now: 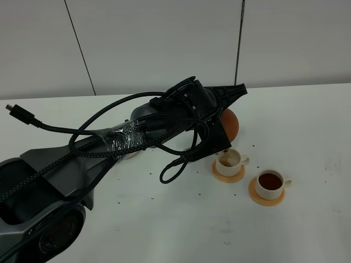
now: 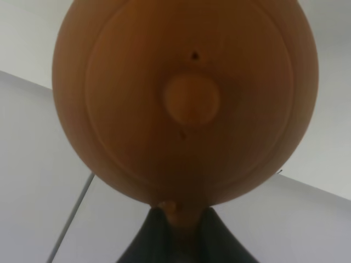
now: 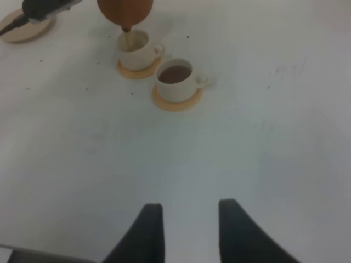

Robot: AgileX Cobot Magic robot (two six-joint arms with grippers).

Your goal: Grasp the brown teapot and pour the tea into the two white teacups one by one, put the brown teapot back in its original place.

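Note:
My left gripper (image 1: 224, 116) is shut on the loop handle of the brown teapot (image 1: 231, 124), which is tipped spout-down over the farther-left white teacup (image 1: 230, 159). In the left wrist view the teapot's knobbed lid (image 2: 191, 98) fills the picture, with the fingers (image 2: 143, 241) closed on the handle. A thin stream of tea (image 3: 127, 37) falls from the teapot (image 3: 125, 10) into that teacup (image 3: 135, 48). The other white teacup (image 1: 270, 182) (image 3: 175, 80) holds dark tea. My right gripper (image 3: 189, 230) stands open over bare table, well short of the cups.
Each cup sits on an orange coaster (image 1: 226, 175) (image 1: 265, 199). The pale beige saucer (image 3: 22, 28) lies to the teapot's left, mostly hidden under the left arm in the exterior view. Small dark specks dot the white table (image 1: 181, 219). A loose black cable (image 1: 33, 119) juts from the arm.

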